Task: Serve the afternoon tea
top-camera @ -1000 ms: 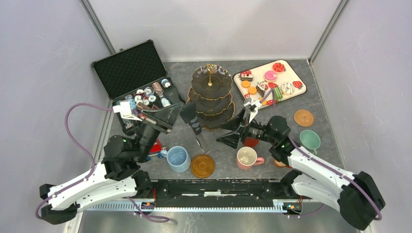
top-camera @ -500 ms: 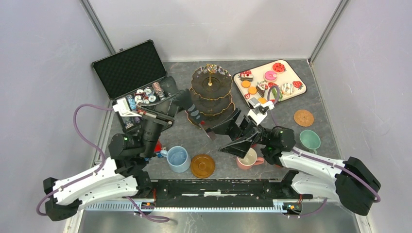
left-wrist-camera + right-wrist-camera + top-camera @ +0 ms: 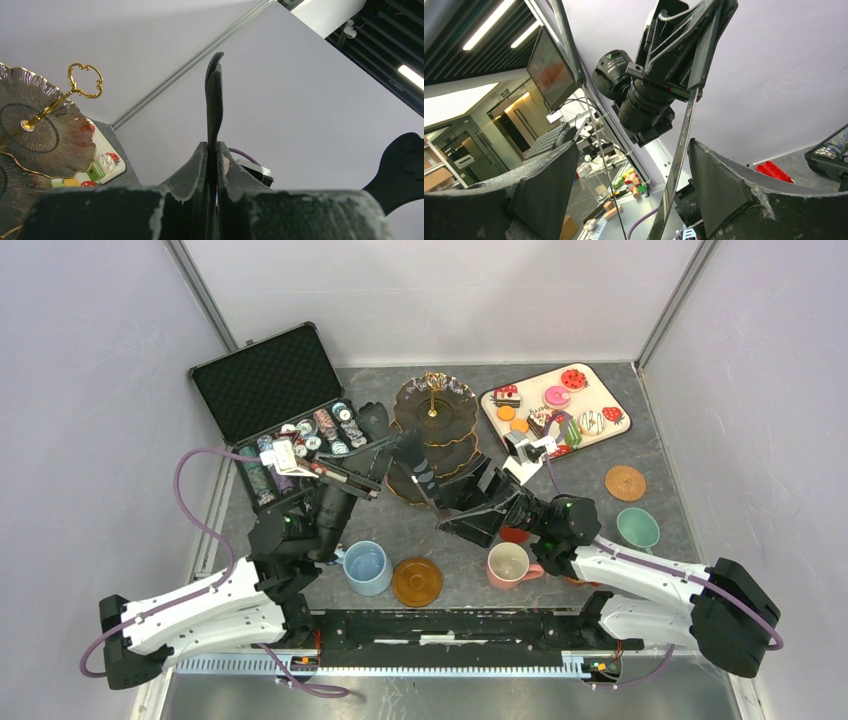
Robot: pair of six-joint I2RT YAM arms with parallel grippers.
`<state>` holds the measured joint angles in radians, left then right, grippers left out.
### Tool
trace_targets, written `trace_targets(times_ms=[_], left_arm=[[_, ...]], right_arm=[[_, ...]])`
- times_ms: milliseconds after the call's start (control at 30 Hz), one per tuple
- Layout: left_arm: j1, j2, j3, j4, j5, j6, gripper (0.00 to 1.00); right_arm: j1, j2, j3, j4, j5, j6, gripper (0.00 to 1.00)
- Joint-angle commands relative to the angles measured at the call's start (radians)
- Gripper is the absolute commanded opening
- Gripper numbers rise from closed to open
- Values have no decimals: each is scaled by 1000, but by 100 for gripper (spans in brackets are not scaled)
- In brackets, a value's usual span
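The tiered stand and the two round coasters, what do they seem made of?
Tiered stand: dark, glossy, ribbed plates with gold rims, probably smoky glass or plastic; its gold loop handle looks metallic. Tan coaster: matte, visible weave, likely straw or rattan. Brown coaster: smooth, slight sheen, perhaps wood or glazed ceramic.
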<state>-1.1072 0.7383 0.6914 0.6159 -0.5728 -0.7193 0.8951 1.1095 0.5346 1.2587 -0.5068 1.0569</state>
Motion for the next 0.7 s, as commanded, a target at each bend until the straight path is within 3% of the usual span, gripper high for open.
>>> trace_targets(times_ms=[0, 233, 567, 667], left_arm=[[1, 15, -10, 80, 1, -64, 2], [2, 52, -22, 106, 24, -102, 2], [2, 82, -45, 161, 22, -149, 2], [3, 87, -49, 162, 19, -161, 2]], right_arm=[[9, -2, 41, 18, 53, 19, 87], [8, -1, 31, 43, 89, 35, 89], [9, 28, 5, 153, 106, 90, 84], [9, 27, -5, 166, 114, 93, 79]])
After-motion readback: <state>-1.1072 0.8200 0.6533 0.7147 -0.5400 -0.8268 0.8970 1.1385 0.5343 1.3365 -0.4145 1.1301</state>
